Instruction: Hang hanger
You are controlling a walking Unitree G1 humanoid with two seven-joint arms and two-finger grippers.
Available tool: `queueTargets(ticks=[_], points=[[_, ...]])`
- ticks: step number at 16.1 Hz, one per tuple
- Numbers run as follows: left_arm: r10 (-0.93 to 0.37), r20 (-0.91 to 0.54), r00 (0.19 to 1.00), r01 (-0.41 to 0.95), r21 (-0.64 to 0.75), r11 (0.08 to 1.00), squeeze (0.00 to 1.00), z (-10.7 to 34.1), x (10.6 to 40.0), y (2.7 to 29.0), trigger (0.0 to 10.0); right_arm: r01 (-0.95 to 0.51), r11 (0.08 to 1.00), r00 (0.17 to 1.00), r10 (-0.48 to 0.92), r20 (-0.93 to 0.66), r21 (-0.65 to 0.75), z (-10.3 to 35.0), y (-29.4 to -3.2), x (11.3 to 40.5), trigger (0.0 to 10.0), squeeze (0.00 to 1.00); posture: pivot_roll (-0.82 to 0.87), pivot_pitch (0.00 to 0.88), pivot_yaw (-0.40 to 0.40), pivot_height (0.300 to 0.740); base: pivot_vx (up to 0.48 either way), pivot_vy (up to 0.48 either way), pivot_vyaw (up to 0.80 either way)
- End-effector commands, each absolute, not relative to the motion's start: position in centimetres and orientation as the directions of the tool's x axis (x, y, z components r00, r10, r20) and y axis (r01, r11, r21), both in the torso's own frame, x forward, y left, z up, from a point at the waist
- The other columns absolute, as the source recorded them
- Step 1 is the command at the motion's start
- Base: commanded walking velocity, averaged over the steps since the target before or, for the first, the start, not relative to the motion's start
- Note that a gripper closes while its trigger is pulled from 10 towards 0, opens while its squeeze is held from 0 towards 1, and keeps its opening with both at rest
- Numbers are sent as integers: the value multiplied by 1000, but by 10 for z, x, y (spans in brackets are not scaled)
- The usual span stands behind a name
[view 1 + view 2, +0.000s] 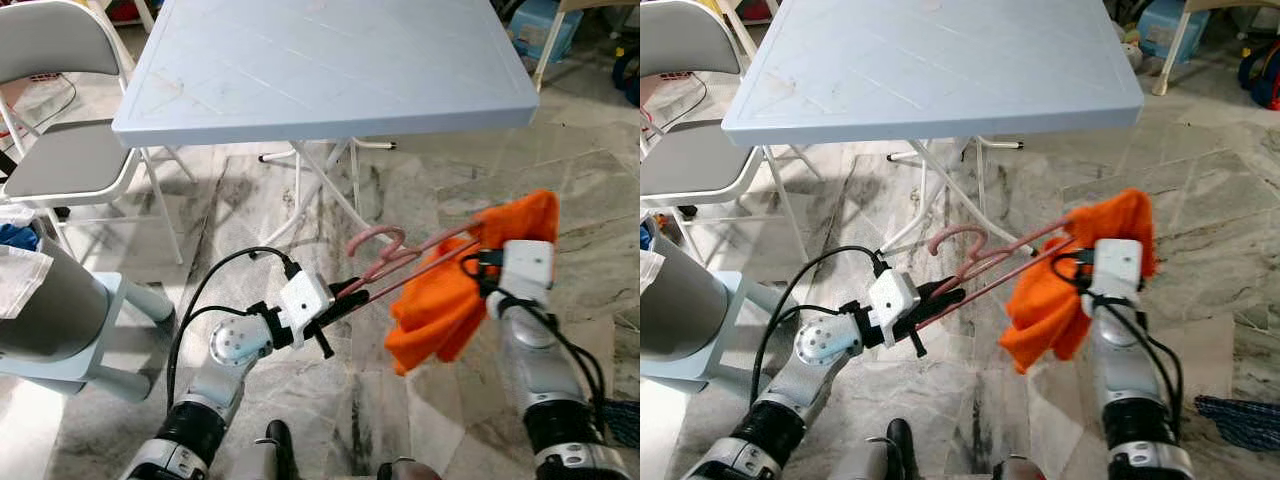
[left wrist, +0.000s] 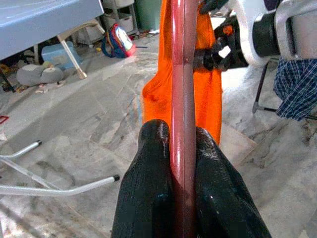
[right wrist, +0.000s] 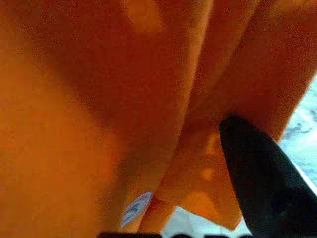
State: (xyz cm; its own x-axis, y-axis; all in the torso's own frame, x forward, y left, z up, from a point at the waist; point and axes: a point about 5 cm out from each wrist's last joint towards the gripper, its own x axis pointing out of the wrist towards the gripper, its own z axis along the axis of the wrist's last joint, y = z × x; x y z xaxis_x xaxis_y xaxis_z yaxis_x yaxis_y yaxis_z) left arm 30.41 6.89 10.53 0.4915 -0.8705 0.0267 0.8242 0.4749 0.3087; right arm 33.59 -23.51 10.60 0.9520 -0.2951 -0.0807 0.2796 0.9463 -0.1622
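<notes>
- Hanger [image 1: 400, 262], pink, is held in the air above the marble floor [image 1: 300, 380], slanting from the near left up toward the far right, its hook [image 1: 375, 240] curling toward the pale blue tabletop [image 1: 330, 60] that stands farther off.
- Grey folding chair [image 1: 60, 150] stands at the far left beside the tabletop, and a blue checked cloth [image 1: 1240, 420] hangs over a black-legged stand at the near right; nothing to hang the hanger on can be made out.
- An orange garment [image 1: 450, 300] droops from the hanger's right end and hangs bunched against the right hand.
- Left hand [image 2: 184, 163] has its two black fingers [image 2: 151, 198] pinched tight on the hanger's bar, one on each side, near the lower left end.
- Right hand [image 1: 480, 262] is at the hanger's right end, buried in orange cloth; I cannot tell whether its fingers are open or closed, since only one dark fingertip [image 3: 262, 183] shows against the fabric.
- Risks, as I judge them: the garment sits loose and lopsided, so tilting the hanger further could let it slide off onto the floor; the left hand's grip is narrow and far from the hook, so the hanger may twist between the fingers when the hook is reached toward a rail.
</notes>
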Motion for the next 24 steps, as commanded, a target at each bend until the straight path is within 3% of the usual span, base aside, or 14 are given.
queueTargets(ticks=[1, 12, 21, 24], points=[[-870, 49, 491, 820, 311, 480, 0, 109, 303, 72, 0, 306, 940, 944, -320, -85, -150, 102, -238, 334, 0, 0, 20, 245, 73, 740, 0, 0, 0], [-880, 0, 475, 827, 342, 447, 0, 103, 301, 73, 0, 388, 916, 920, -392, -14, -103, 111, -250, 332, 0, 0, 10, 249, 80, 740, 0, 0, 0], [-871, -207, 444, 854, 391, 342, 0, 74, 294, 86, 0, 416, 901, 906, -400, 135, -123, 149, -254, 335, 0, 0, 0, 248, 70, 740, 0, 0, 0], [-855, -225, 467, 846, 395, 358, 0, 68, 293, 92, 0, 423, 896, 904, -407, 131, -134, 150, -256, 333, 0, 0, -3, 249, 65, 740, 0, 0, 0]])
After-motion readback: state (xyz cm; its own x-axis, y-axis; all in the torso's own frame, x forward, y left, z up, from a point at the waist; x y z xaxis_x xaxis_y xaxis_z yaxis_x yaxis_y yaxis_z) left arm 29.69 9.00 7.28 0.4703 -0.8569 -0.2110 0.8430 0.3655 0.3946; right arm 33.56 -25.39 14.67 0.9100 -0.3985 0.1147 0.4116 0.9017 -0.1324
